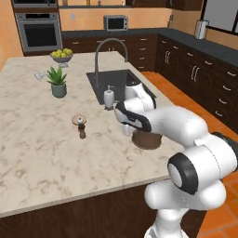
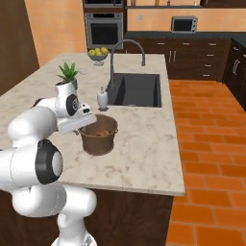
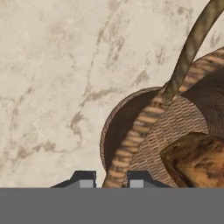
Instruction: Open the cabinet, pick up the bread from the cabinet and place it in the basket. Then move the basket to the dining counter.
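The brown woven basket (image 2: 99, 139) stands on the pale marble dining counter (image 2: 144, 144), just in front of the sink. The tan-brown bread (image 2: 100, 130) lies inside it, and in the hand view it shows as a crusty lump (image 3: 197, 159). My gripper (image 3: 112, 178) is shut on the basket's near rim (image 3: 131, 140), with one fingertip on each side of the wall. The thin handle (image 3: 188, 52) arches up past the hand. In the left base view my arm covers most of the basket (image 1: 148, 140). Dark cabinets are in view along the back wall.
Behind the basket are a dark sink (image 2: 137, 89) with a tall curved tap (image 2: 126, 45) and a white soap dispenser (image 2: 102, 98). A potted plant (image 1: 57, 81), a small pepper mill (image 1: 82, 128) and a fruit bowl (image 1: 62, 56) stand further left. The counter's front edge (image 2: 120, 185) is close.
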